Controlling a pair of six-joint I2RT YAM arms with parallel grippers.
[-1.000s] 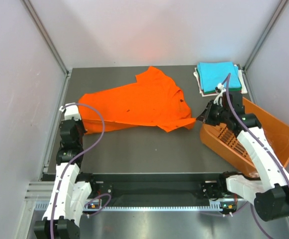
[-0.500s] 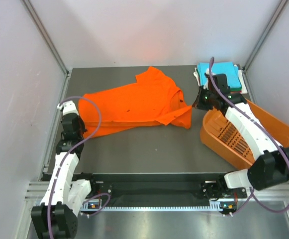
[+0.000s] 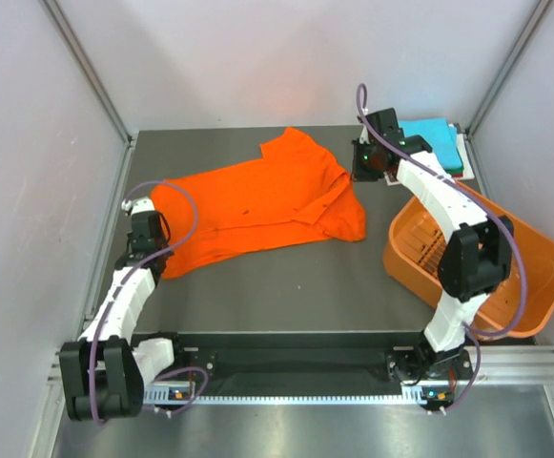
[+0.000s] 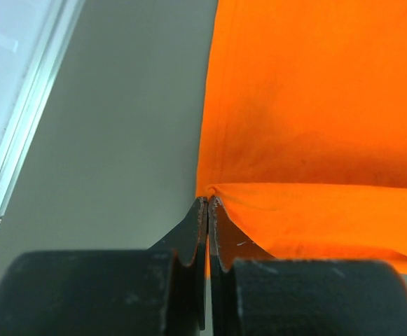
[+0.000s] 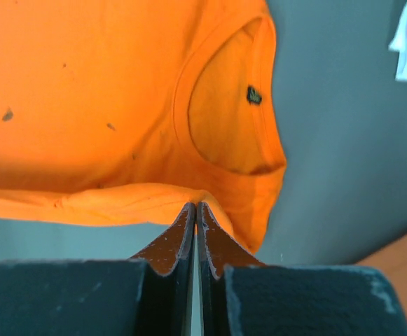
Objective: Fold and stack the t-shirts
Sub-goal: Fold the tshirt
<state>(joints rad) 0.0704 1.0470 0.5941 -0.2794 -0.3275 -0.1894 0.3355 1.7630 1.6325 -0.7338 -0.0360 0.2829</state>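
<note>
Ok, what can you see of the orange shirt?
The orange t-shirt is soft, bright, plain cloth with a round neck and a small dark label inside the collar. A few tiny dark specks dot it. It lies spread but rumpled on the grey table, neck toward the right. The left gripper pinches its left edge and the right gripper pinches a fold near the collar.

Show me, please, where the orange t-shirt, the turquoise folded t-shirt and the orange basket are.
orange t-shirt [image 3: 257,205]: top external view, the middle of its spread cloth.
turquoise folded t-shirt [image 3: 441,135]: top external view, its uncovered top face.
orange basket [image 3: 546,267]: top external view, its bare right wall.
</note>
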